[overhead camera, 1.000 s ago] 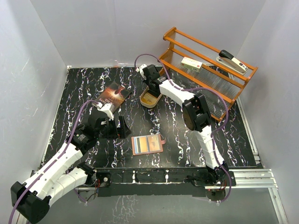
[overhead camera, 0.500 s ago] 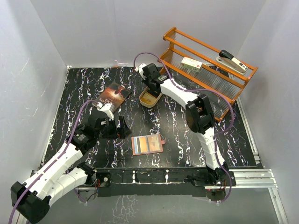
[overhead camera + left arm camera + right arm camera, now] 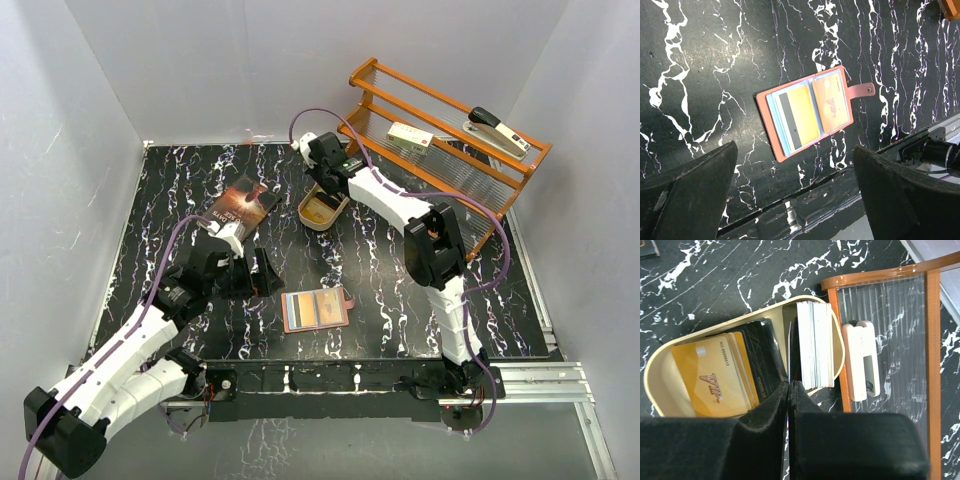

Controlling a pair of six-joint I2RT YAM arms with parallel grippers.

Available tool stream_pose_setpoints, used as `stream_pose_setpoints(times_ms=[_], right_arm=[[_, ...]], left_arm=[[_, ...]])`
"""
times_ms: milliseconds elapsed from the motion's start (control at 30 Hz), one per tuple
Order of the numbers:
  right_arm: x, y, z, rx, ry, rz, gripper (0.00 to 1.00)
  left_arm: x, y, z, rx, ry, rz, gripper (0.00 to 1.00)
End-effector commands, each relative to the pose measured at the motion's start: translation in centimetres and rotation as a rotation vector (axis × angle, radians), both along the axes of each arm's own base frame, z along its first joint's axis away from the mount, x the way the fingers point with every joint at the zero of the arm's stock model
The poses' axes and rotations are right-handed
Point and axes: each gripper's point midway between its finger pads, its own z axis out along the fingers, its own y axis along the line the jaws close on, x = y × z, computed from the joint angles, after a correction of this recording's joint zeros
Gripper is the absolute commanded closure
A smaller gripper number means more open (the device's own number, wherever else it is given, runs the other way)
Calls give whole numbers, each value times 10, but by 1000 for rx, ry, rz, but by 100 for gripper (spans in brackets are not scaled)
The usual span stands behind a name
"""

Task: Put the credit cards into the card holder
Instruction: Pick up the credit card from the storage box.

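Note:
The card holder point(image 3: 316, 309) lies open on the table near the front, with orange and yellow cards in its slots; it also shows in the left wrist view point(image 3: 805, 117). My left gripper point(image 3: 256, 272) is open and empty, just left of it point(image 3: 797, 200). The tan oval tin point(image 3: 322, 210) holds more credit cards: a gold one point(image 3: 715, 377), a dark one and a stack of pale ones point(image 3: 815, 345). My right gripper point(image 3: 325, 192) hangs over the tin. It is shut point(image 3: 790, 385) on a thin credit card point(image 3: 790, 352) seen edge-on.
A dark book point(image 3: 243, 205) lies behind the left gripper. An orange rack point(image 3: 450, 130) at the back right carries a white box point(image 3: 410, 136) and a stapler point(image 3: 497, 130). A white oblong object point(image 3: 860, 360) lies on the rack beside the tin.
The right arm's elbow has swung to the right while its gripper stayed over the tin. The left arm and the card holder have not moved.

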Motion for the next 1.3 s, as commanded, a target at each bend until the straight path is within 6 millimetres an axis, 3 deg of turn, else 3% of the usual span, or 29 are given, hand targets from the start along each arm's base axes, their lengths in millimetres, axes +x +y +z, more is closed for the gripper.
stream_pose_setpoints(times_ms=[0,167,500,567,600,933,1167,1267], right_arm=[[-4,10,70,160,-73,-17,100],[-34,19,79,306,34,-50,100],[-132,34,101,662,282,-63,100],[-157,36,127,772,292,-18,100],[-169,36,125,808,319,-5,100],[-278,41,182,1223,501,246,100],[-307,37,190,1370,594,275,100],[-313,37,191,1410,629,280,100]], left_arm=[[-2,-2,0,-11,52,24,1],[-1,-13,5,-70,65,7,2],[10,-36,43,-264,45,51,16],[13,-41,53,-307,43,58,20],[14,-43,59,-328,41,62,21],[21,-66,103,-538,5,30,39],[18,-82,145,-716,-63,-62,49],[16,-84,149,-741,-64,-77,54]])
